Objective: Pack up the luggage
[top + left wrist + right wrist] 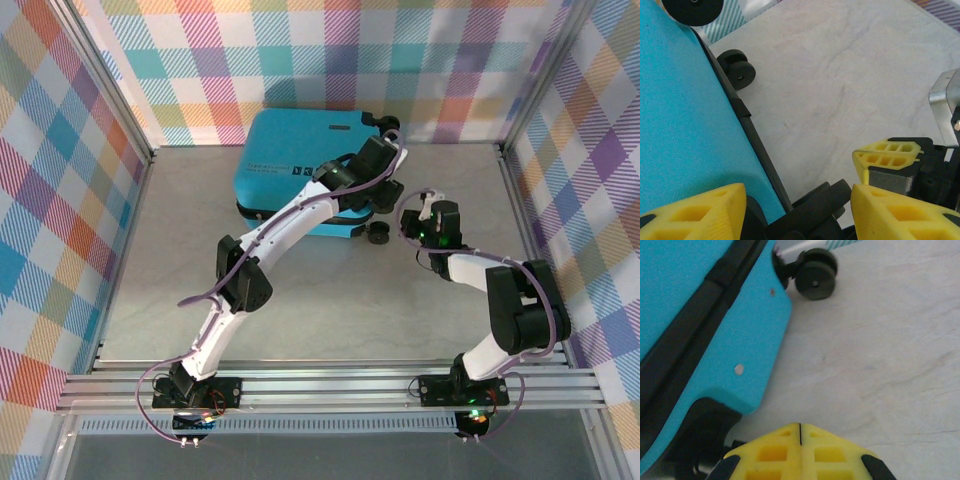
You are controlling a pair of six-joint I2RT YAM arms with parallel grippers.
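Observation:
The luggage point(290, 165) is a turquoise hard-shell suitcase lying flat and closed at the back of the table, its black wheels at its right end. My left gripper point(388, 200) reaches over that end. In the left wrist view its yellow fingers point(700, 215) stand apart on either side of a black wheel point(825, 202) beside the blue shell point(685, 125); I cannot tell if they touch it. My right gripper point(410, 208) is shut and empty just right of the luggage's near corner point(740, 355), its tips point(800, 426) pressed together above the table.
Two more wheels point(738, 70) sit at the far corner, one also in the right wrist view point(815, 277). A black wheel point(378, 235) of the suitcase sits by the near corner. Plaid walls and metal frame posts point(505, 150) enclose the grey table point(330, 300).

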